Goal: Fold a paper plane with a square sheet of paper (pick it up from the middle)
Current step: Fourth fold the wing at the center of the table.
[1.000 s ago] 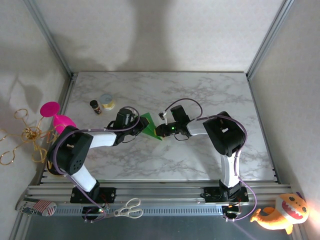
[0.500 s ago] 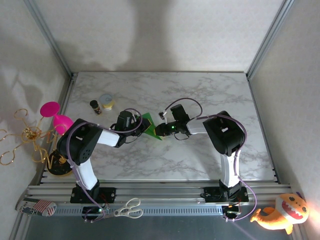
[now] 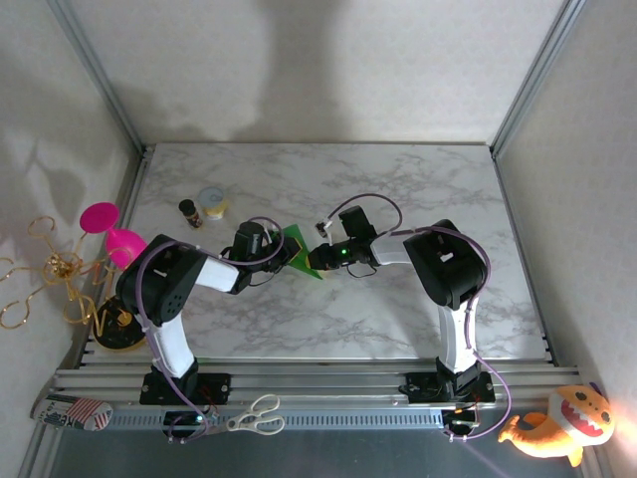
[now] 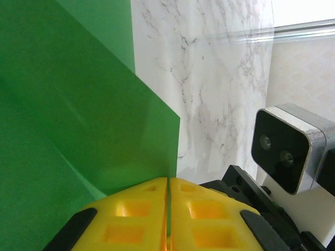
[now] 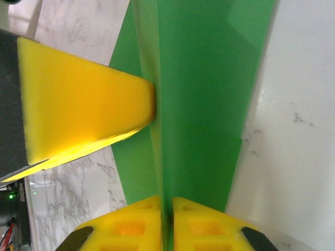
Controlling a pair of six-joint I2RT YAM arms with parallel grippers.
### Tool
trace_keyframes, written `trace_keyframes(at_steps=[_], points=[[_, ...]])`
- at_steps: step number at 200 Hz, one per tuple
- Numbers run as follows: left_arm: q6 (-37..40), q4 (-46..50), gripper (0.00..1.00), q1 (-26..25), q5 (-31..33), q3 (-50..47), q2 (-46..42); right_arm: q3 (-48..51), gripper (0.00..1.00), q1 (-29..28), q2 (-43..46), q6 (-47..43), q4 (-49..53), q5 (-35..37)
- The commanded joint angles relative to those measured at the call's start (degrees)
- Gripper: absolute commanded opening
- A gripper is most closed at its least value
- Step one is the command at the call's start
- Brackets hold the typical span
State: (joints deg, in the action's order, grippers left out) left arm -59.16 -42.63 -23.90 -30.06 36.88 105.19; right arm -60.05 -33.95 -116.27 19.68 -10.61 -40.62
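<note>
Your paper (image 3: 296,247) is at mid-tabletop (image 3: 398,189), part-folded, between both arms. The left pincer (image 4: 167,184) is clamped on its edge and the right pincer (image 5: 166,203) on the crease, which runs straight away from the right pincer. Both arms are equally near; they grip from opposite sides.

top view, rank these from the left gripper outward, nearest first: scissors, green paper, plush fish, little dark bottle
1. green paper: mid-table, pinched in the left gripper
2. dark bottle: back left of the gripper, on the table
3. scissors: on the near rail, by the left arm's base
4. plush fish: near right corner, off the table
</note>
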Motion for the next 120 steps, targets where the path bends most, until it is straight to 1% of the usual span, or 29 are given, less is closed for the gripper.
trace_keyframes(at_steps=[1, 68, 120], points=[[-0.5, -1.6, 0.10, 0.4, -0.4, -0.2, 0.9, 0.3, 0.12, -0.7, -4.7, 0.4, 5.4, 2.7], [-0.9, -3.7, 0.12, 0.8, -0.7, -1.6, -1.0, -0.4, 0.11, -0.7, -6.0, 0.4, 7.6, 3.5], [-2.1, -5.6, 0.12, 0.9, -1.3, -1.1, 1.7, -0.7, 0.12, -0.7, -6.1, 0.1, 8.1, 4.0]])
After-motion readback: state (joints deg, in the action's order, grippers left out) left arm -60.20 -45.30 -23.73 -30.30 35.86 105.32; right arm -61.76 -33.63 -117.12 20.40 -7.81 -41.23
